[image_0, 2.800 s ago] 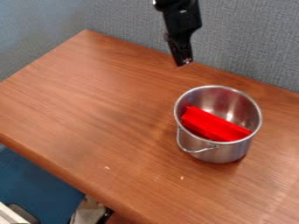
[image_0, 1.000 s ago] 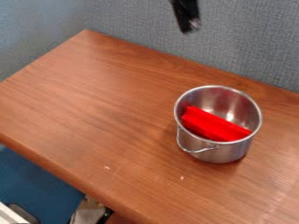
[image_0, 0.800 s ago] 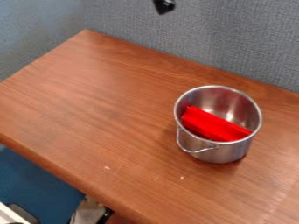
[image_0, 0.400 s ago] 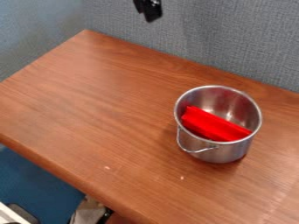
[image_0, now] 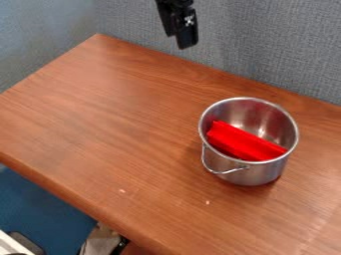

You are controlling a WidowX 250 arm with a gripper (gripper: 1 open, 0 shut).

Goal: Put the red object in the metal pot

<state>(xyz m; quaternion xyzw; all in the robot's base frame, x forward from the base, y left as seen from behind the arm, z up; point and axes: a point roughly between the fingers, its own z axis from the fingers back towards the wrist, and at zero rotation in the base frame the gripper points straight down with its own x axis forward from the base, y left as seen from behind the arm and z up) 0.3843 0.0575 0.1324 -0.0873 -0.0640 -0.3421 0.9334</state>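
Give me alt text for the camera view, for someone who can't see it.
A red object lies inside a shiny metal pot standing on the right part of a wooden table. A dark gripper hangs above the table's far edge, well clear of the pot, against a grey-blue wall.

The metal pot point(image_0: 249, 139) is shiny silver steel, smooth all over, with a polished inside wall that catches reflections and a thin wire handle at the front. The red object point(image_0: 244, 141) in it looks like plain plastic, bright and smooth with a slight sheen. The table point(image_0: 107, 120) is reddish-brown wood with visible grain and a semi-gloss finish. The wall point(image_0: 80, 20) behind looks like grey-blue matt fabric or carpet, kind of fuzzy. The gripper point(image_0: 181, 24) is black, matt-looking.
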